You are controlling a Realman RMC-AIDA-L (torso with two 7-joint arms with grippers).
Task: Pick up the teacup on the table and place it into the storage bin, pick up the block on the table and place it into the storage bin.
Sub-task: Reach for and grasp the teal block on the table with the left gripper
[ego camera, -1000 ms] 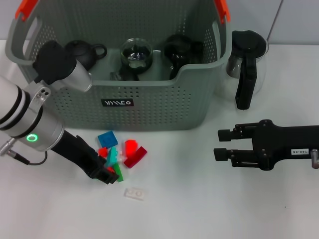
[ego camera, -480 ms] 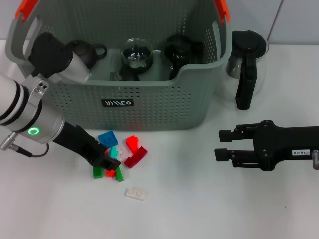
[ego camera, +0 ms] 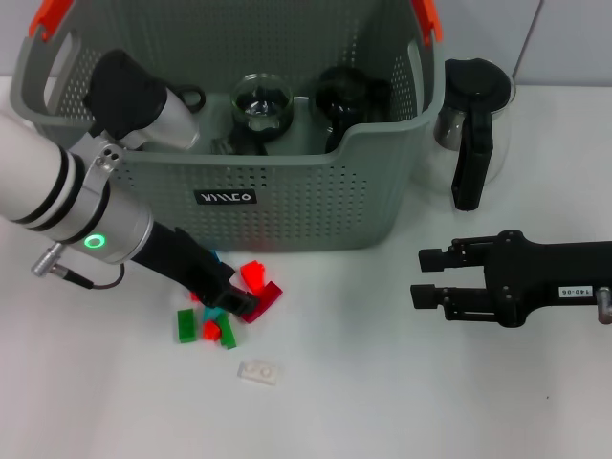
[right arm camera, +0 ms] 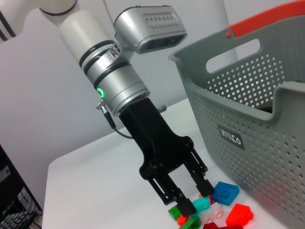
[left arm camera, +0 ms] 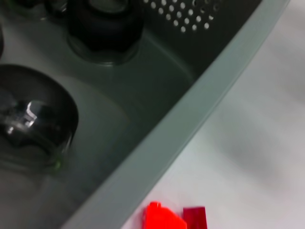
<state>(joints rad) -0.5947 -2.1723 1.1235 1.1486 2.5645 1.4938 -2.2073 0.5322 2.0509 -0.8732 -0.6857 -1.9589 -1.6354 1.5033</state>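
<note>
Head view: left gripper (ego camera: 232,304), fingers apart, straddles the block pile (ego camera: 225,311) on the tabletop (ego camera: 382,402); storage bin (ego camera: 287,206) lies at its twelve o'clock. Right gripper (ego camera: 432,279), fingers apart, idles.

The left wrist view looks into the storage bin (left arm camera: 190,102), whose grey rim runs diagonally across the picture, with a perforated wall (left arm camera: 190,14) beyond it. Inside the bin sit a dark round vessel (left arm camera: 102,24) and a dark glossy cup (left arm camera: 33,124), apart from each other. Outside the rim, on the white table (left arm camera: 257,133), a bright red block (left arm camera: 162,217) lies touching a darker red block (left arm camera: 195,218). Both blocks are cut off by the picture's edge.
</note>
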